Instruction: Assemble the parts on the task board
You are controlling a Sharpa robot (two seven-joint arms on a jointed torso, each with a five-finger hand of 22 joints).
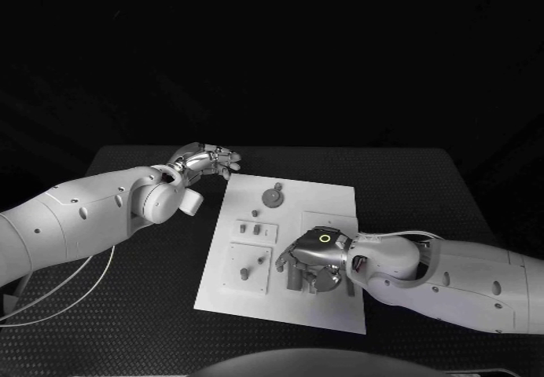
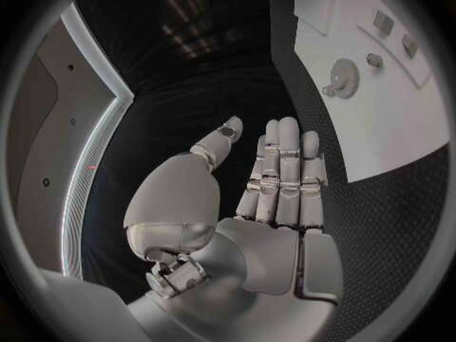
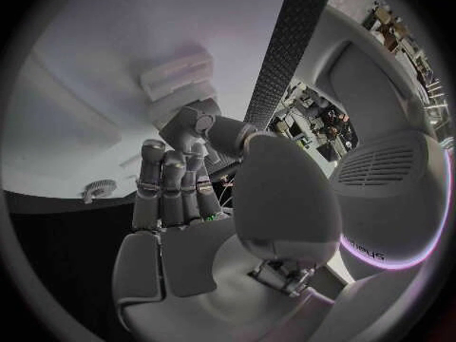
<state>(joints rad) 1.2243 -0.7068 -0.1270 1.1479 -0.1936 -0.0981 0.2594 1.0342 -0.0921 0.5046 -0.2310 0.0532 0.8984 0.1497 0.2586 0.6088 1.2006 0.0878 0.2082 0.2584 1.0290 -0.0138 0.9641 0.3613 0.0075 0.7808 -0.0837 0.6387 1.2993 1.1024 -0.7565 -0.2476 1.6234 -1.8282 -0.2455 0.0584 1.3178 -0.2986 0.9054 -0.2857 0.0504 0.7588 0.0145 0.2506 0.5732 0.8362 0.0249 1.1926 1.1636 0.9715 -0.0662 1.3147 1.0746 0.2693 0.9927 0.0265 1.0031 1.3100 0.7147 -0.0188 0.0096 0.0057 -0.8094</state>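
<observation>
The right hand (image 1: 308, 263) hangs low over the near half of the white board (image 1: 328, 198), palm down, its fingers (image 3: 169, 186) bent and curled downward, reaching toward a small raised block (image 3: 177, 74) on the board. Whether anything is pinched under them cannot be told: the head view hides the fingertips under the hand itself, and the wrist view shows no part plainly between thumb and fingers.

The left hand (image 1: 207, 162) stands off the board, over the black table (image 1: 125, 165) by the board's far left corner, open and holding nothing, its fingers (image 2: 285, 171) extended side by side with the thumb apart.

The parts lie on the board: a gear (image 1: 273, 195) toward the far end, two small pegs (image 1: 256, 229) near the middle, and another peg (image 1: 245, 274) on a square plate (image 1: 235, 258) at the near left.

The relation that seems to matter: those near pegs lie just to the left of the right hand, between the two arms, while the gear lies beyond it, away from the robot and nearer the left hand. For work at the near end, the right hand looks the better placed; the left would have to cross onto the board.
</observation>
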